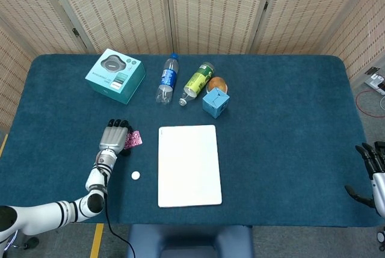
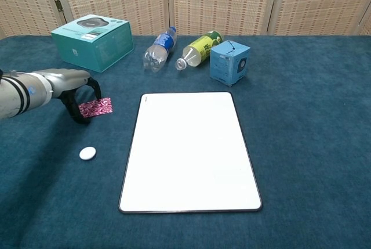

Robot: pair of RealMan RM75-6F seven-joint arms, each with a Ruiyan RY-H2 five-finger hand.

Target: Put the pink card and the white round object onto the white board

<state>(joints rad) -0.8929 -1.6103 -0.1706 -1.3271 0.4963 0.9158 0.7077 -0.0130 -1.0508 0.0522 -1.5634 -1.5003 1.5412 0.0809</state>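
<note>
The pink card [image 2: 96, 108] [image 1: 134, 138] lies on the blue cloth left of the white board [image 2: 191, 150] [image 1: 189, 165]. My left hand [image 2: 78, 89] [image 1: 113, 139] reaches in from the left and holds thumb and a curled finger open around the card's left end. The card still looks flat on the cloth. The white round object [image 2: 87, 153] [image 1: 136, 175] sits nearer the front edge, left of the board and apart from the hand. My right hand [image 1: 370, 171] hangs at the table's far right edge with fingers spread and nothing in it.
Along the back stand a teal box [image 2: 93, 41], a clear water bottle [image 2: 160, 49] lying down, a green-labelled bottle [image 2: 199, 49], and a small blue box [image 2: 229, 62] with an orange thing [image 1: 218, 83] behind it. Folding screens close the back.
</note>
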